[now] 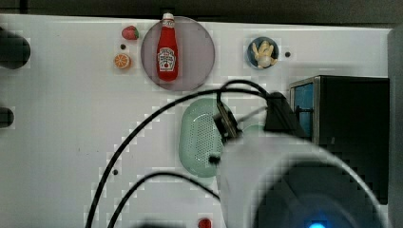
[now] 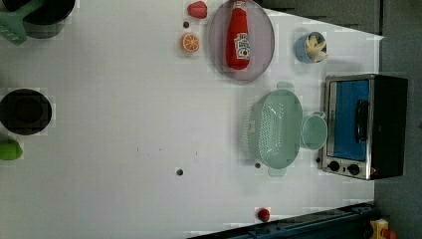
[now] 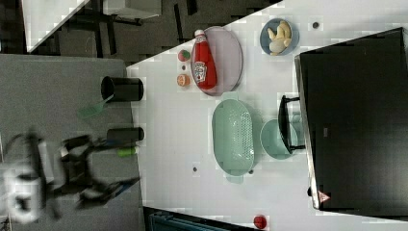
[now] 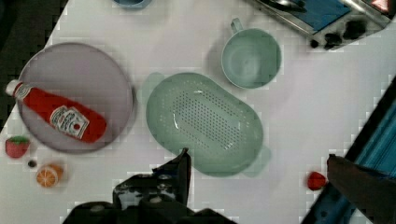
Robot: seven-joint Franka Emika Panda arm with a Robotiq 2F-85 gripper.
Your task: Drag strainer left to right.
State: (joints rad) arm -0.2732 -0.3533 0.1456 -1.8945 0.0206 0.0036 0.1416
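The strainer (image 4: pixel 205 123) is a pale mint-green oval colander with small holes in its middle and a tab handle at each end. It rests on the white table, right of centre in the left view (image 2: pixel 276 128) and in the right view (image 3: pixel 234 137). In the top view the arm covers the right side of the strainer (image 1: pixel 199 137). My gripper (image 4: pixel 261 172) hangs above the table beside one long edge of the strainer, near a tab handle. It is open wide and holds nothing, with one dark finger (image 4: pixel 182 170) just off the strainer's rim.
A round mint-green cup (image 2: pixel 314 132) sits between the strainer and a toaster oven (image 2: pixel 363 127). A greyish-purple plate (image 2: pixel 241 40) carries a ketchup bottle (image 2: pixel 238 35). Nearby are an orange slice (image 2: pixel 189 42), a strawberry (image 2: pixel 197 9), a blue bowl (image 2: pixel 309 47) and a small red item (image 2: pixel 263 214).
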